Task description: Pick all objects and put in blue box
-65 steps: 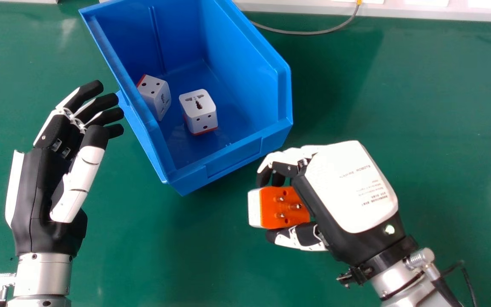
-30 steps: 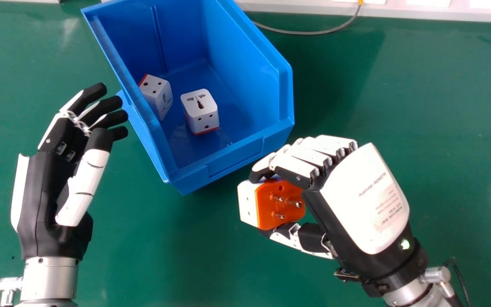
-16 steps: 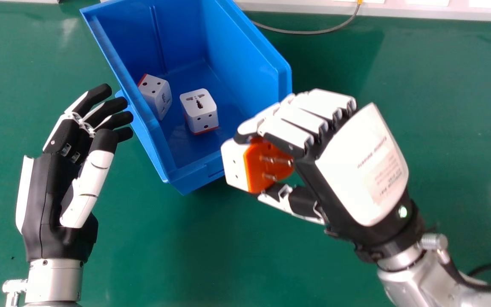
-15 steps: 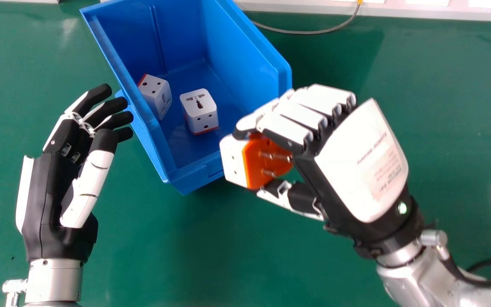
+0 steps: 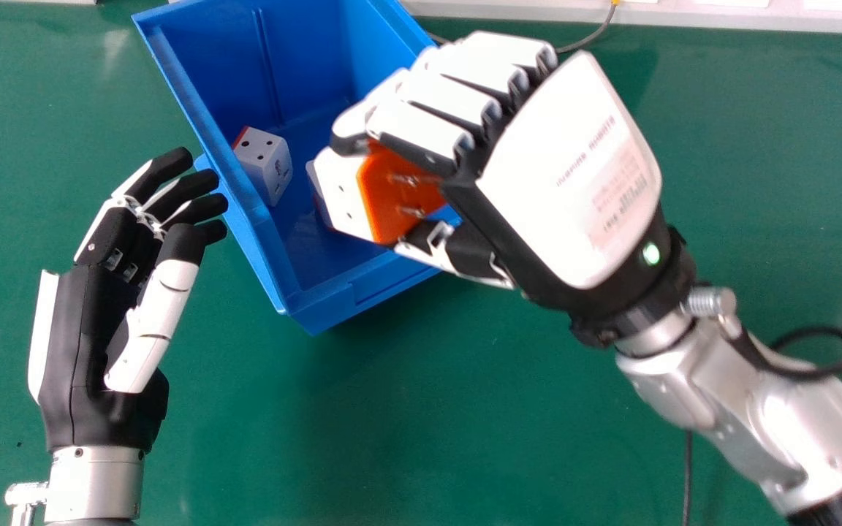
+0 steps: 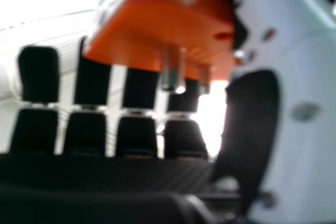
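In the head view my right hand [image 5: 567, 175] is over the right part of the blue box [image 5: 392, 281], its fingers and thumb curled round an orange and white plug adapter [image 5: 399, 193]. In the right hand view the orange adapter [image 6: 152, 30], pins showing, sits between the thumb and the fingers of my right hand [image 6: 136, 135]. Inside the box a white adapter [image 5: 267, 164] lies by the left wall; another white adapter [image 5: 320, 197] is mostly hidden behind the held one. My left hand [image 5: 92, 314] is open and holds nothing, left of the box.
The box stands on a green table [image 5: 362, 438]. A grey cable [image 5: 589, 36] runs behind my right hand near the white strip [image 5: 757, 20] at the table's far edge. A dark cable [image 5: 687, 475] shows below the right forearm.
My right hand has moved forward and left with the held adapter, from the table in front of the box to above it. My left hand shifted slightly right. The adapters in the box stayed put.
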